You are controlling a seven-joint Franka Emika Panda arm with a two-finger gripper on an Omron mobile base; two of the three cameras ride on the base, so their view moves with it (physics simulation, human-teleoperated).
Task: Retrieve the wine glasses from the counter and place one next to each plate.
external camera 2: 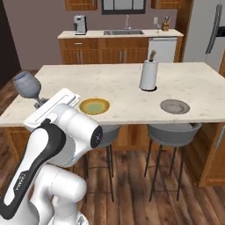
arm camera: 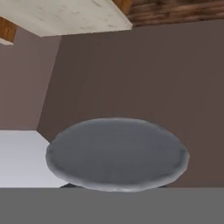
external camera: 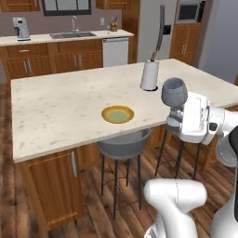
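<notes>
**Glass held up beside the island**

The island top (external camera: pixel 56 111) carries a paper-towel roll (external camera: pixel 149 74), an orange-rimmed plate (external camera: pixel 117 114) and a grey plate (external camera 2: pixel 175 106). The wine glass (external camera: pixel 174 91) stands upright above the gripper (external camera: pixel 175 113), off the island's near edge over the stools; the jaws pinch its stem.

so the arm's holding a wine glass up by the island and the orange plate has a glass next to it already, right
Not quite. The gripper does hold a wine glass by the island, but the orange plate has no glass beside it yet, as the left base view shows.
</notes>
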